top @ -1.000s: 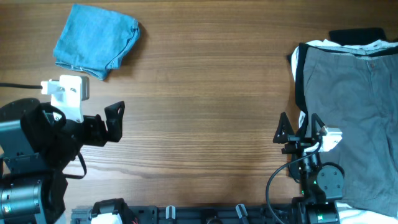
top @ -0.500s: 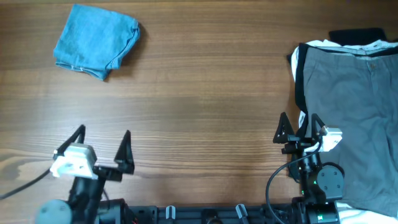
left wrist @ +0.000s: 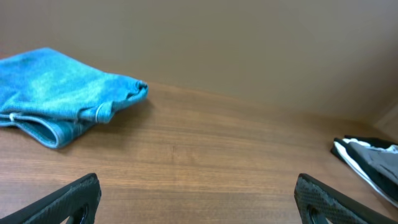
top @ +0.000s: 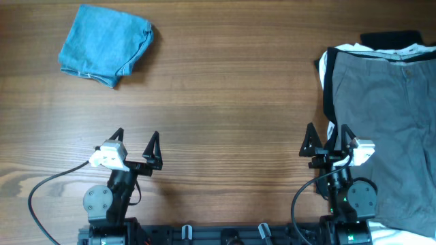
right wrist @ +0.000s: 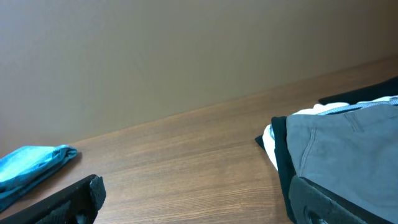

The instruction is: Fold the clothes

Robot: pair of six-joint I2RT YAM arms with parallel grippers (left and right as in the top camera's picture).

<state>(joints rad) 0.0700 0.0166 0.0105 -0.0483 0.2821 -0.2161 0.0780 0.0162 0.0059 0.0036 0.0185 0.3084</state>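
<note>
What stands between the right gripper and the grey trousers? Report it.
Nothing visible does. The right gripper, jaws open, sits right at the left edge of the grey trousers. The trousers lie on top of the pile, over a black garment, with nothing covering them.

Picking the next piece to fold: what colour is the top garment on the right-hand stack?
Grey. The trousers show best in the overhead view.

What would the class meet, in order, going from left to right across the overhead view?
folded blue jeans → left gripper, open → right gripper, open → grey trousers. The black and white garments under the trousers overlap them, so they are left out.
</note>
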